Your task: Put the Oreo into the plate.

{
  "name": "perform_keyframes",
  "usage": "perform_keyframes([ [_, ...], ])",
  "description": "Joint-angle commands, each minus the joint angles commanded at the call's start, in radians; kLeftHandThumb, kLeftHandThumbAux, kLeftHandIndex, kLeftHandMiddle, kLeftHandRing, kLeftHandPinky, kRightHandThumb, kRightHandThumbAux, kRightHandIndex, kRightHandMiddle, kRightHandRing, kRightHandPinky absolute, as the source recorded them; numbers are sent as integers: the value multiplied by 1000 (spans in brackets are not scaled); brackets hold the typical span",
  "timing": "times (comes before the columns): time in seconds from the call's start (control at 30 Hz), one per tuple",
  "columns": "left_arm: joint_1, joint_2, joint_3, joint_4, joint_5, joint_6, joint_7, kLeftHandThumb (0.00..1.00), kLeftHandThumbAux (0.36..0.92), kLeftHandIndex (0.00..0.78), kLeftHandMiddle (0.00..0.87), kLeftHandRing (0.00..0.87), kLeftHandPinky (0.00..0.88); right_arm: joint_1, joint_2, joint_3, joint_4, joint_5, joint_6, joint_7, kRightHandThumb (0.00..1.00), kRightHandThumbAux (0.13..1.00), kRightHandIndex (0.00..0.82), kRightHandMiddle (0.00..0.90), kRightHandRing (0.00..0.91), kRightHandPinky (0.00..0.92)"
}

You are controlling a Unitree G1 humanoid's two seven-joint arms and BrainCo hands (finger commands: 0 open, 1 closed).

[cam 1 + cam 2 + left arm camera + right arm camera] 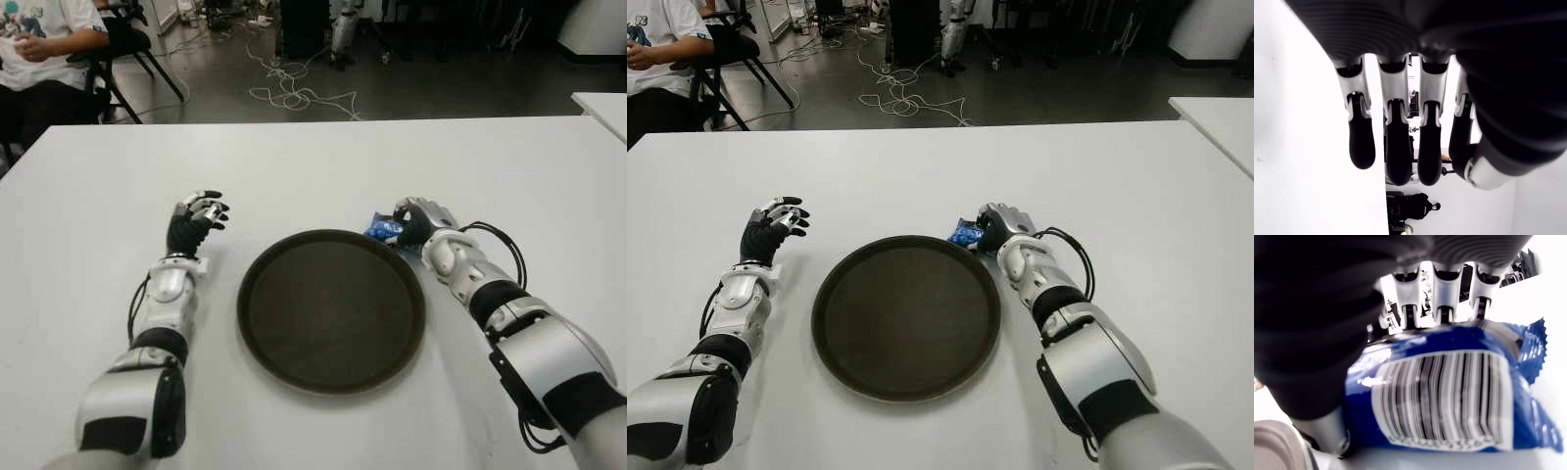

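Observation:
A blue Oreo packet (382,229) with a white barcode (1449,401) lies at the far right rim of the round dark plate (332,309) on the white table (323,166). My right hand (419,219) is shut on the Oreo packet, its fingers (1442,293) curled over the top of the wrapper. Only the packet's left end shows past the hand in the eye views. My left hand (199,213) shows to the left of the plate, fingers (1393,142) relaxed and holding nothing.
A seated person (44,39) is at the far left beyond the table. Cables (294,93) lie on the floor behind. Another white table's corner (602,106) shows at the far right.

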Motion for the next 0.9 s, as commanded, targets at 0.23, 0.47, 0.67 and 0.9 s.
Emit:
perform_keyframes([
  [0.23, 0, 0, 4, 0, -5, 4, -6, 828, 676, 379, 511, 507, 498, 0, -1, -4, 0, 3, 0, -10, 205, 858, 584, 719, 720, 690],
  [0.47, -1, 1, 2, 2, -1, 5, 1, 828, 677, 377, 518, 520, 507, -18, -11, -20, -8, 16, -3, -15, 198, 863, 584, 717, 717, 688],
  [0.67, -2, 2, 1, 3, 2, 5, 2, 828, 677, 377, 515, 512, 497, -39, -25, -47, -31, 45, -19, -23, 208, 864, 581, 719, 719, 693],
  [0.9, 0, 4, 1, 3, 2, 4, -1, 827, 677, 379, 513, 505, 490, -49, -38, -78, -65, 73, -52, -42, 193, 871, 625, 747, 747, 726],
])
